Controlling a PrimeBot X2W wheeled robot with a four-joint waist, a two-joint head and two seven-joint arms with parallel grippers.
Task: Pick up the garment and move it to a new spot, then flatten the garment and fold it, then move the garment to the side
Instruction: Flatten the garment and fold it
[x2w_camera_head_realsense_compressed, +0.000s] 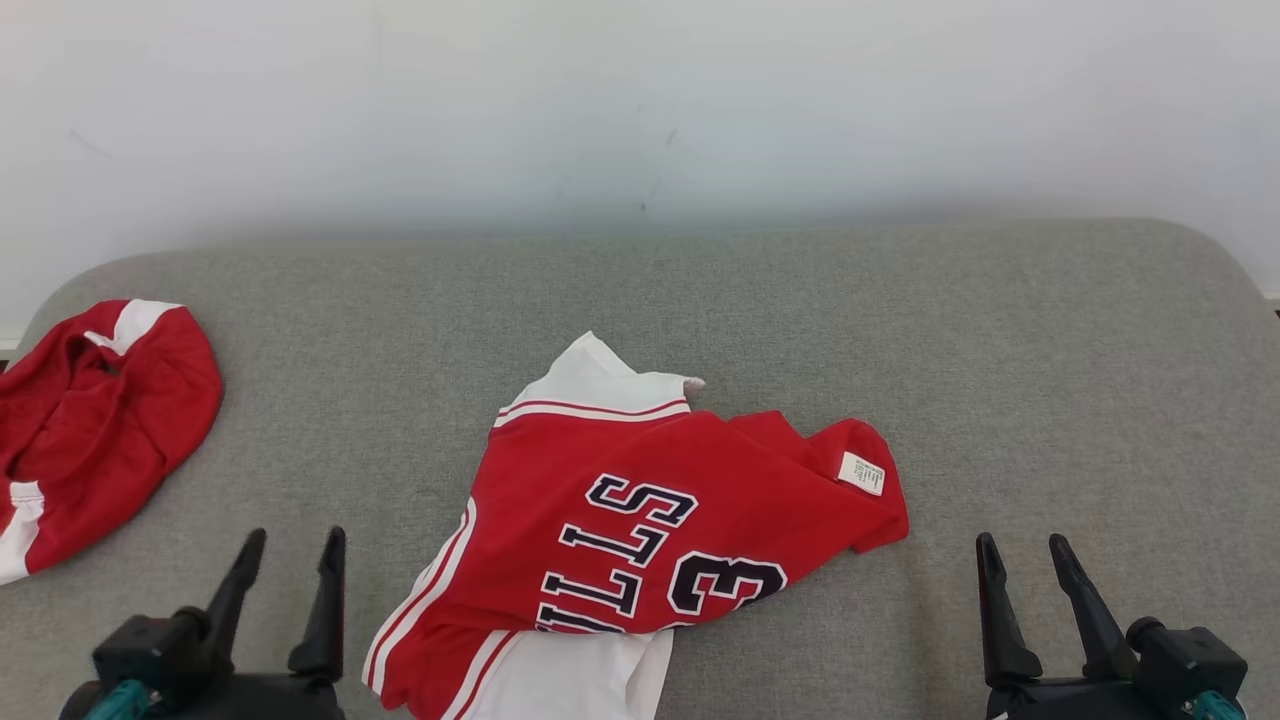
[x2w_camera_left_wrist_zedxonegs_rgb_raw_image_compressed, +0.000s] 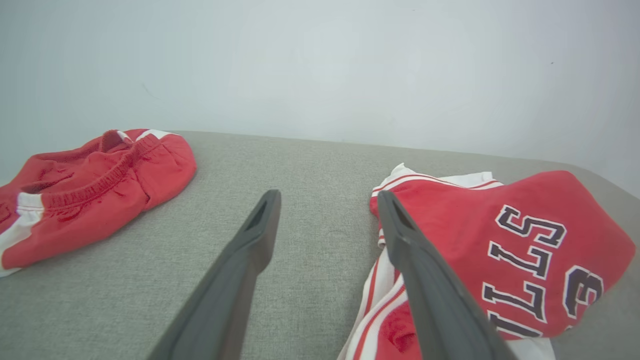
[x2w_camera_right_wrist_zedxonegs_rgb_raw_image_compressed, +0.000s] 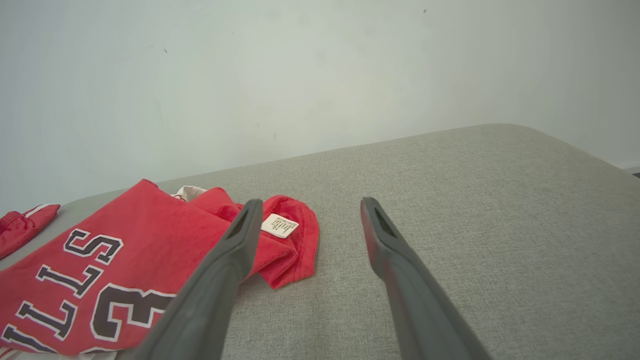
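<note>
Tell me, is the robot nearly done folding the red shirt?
Not yet. Nothing looks done: the red jersey lies crumpled on the grey surface. Nothing is in hand: the left end effector and right end effector sit open and empty on either side of it. Picking up, moving, flattening, folding and setting aside are all left.

The red jersey (x2w_camera_head_realsense_compressed: 620, 460) shows "LLS" and "3"; print on its white tag (x2w_camera_head_realsense_compressed: 862, 473) is illegible.

garment (x2w_camera_head_realsense_compressed: 640, 530) | red-white jersey, dark lettering | crumpled | cushion centre-front
</note>
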